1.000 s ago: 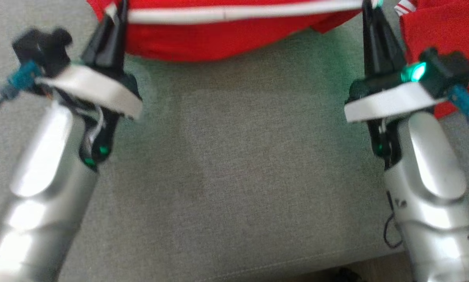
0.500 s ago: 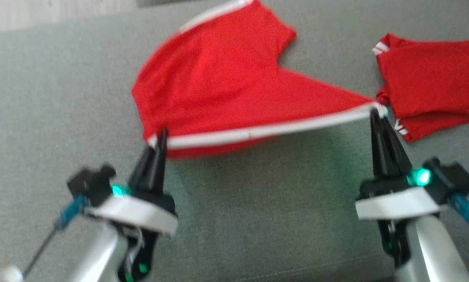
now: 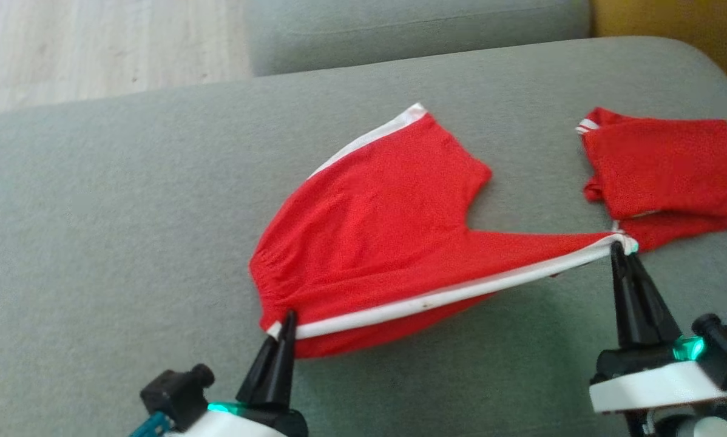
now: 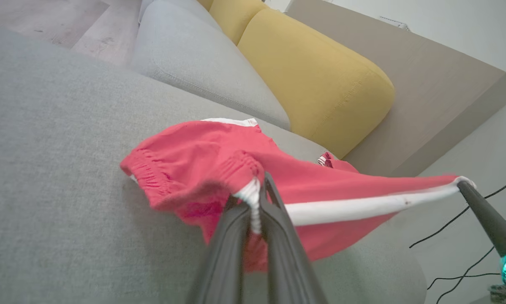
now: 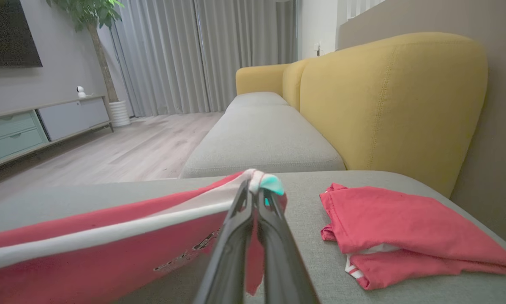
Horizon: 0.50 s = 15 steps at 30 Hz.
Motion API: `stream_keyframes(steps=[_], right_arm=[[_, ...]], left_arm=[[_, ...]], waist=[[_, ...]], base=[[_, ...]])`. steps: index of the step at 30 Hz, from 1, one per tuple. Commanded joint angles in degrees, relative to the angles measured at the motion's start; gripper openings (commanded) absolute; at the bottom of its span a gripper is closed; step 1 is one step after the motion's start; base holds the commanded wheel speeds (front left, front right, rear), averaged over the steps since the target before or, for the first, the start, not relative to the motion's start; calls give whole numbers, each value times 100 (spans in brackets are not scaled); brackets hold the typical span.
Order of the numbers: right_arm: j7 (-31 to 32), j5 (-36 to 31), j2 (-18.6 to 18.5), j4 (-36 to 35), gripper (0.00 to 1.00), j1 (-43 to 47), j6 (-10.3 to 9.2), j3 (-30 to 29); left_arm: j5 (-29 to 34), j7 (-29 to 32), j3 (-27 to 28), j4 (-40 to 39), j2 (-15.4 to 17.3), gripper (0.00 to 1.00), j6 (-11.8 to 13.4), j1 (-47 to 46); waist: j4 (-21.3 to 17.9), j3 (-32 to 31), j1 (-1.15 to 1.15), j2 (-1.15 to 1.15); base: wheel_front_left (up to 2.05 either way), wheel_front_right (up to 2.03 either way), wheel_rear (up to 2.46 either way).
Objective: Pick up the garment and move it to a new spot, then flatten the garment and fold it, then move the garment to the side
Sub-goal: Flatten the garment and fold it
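The garment [image 3: 375, 230] is a pair of red shorts with a white side stripe, spread on the grey sofa seat [image 3: 127, 212]. Its near striped edge is stretched taut and lifted between my two grippers. My left gripper [image 3: 286, 320] is shut on the waistband end [image 4: 248, 194] of the stripe. My right gripper [image 3: 617, 247] is shut on the hem end [image 5: 257, 179]. In the left wrist view the garment [image 4: 202, 164] sags behind the stripe, and the right gripper's dark fingers [image 4: 485, 215] show at the far end. In the right wrist view the garment [image 5: 88, 249] hangs below the stripe.
A second red garment, folded [image 3: 667, 170], lies on the seat just right of my right gripper, also seen as the folded garment [image 5: 401, 232]. Yellow back cushions [image 5: 388, 97] rise behind. Another grey seat [image 5: 261, 143] and wooden floor [image 3: 96, 48] lie beyond.
The head camera has tilted up, so the whole garment and the folded one now show. Both grippers keep their hold on the stripe's ends, still stretched between them.
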Motion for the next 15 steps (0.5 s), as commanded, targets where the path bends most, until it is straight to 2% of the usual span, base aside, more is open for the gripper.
stream_keyframes(steps=[1,7,11,15], right_arm=[[34,-29,-33,-228,0,-188,20,52],[346,-186,-94,13,0,-725,20,-49],[568,-185,-360,442,0,-1428,20,4],[800,-105,-701,1062,0,-2259,20,158]], left_arm=[[-37,1,164,-146,-24,0,36,-151],[-232,240,-91,232,-362,0,-43,-347],[-439,380,-25,694,-663,0,-73,-807],[-931,681,162,1123,-957,0,-113,-1375]], waist=[[124,75,0,0],[561,387,0,0],[851,661,0,0],[1072,923,0,0]], base=[[0,0,0],[0,0,0],[0,0,0],[0,0,0]])
